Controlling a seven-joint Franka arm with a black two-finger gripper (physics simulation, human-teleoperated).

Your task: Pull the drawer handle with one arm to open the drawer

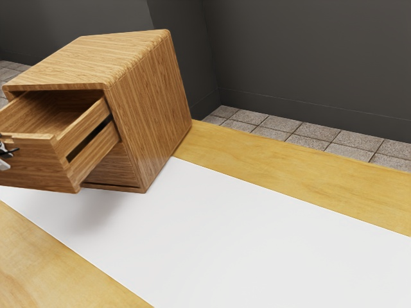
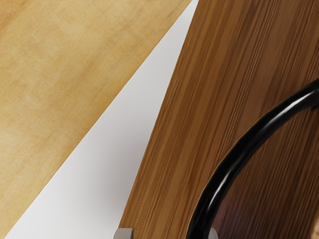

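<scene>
Jutting out: drawer [image 1: 38, 163] (black handle [image 2: 238, 152])

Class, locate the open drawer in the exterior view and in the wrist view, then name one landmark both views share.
Exterior view: the drawer juts out of the cabinet at the view's left edge.
Wrist view: its dark-grained front carries the curved black handle.
Shared landmark: the white mat, below the drawer in both.
</scene>
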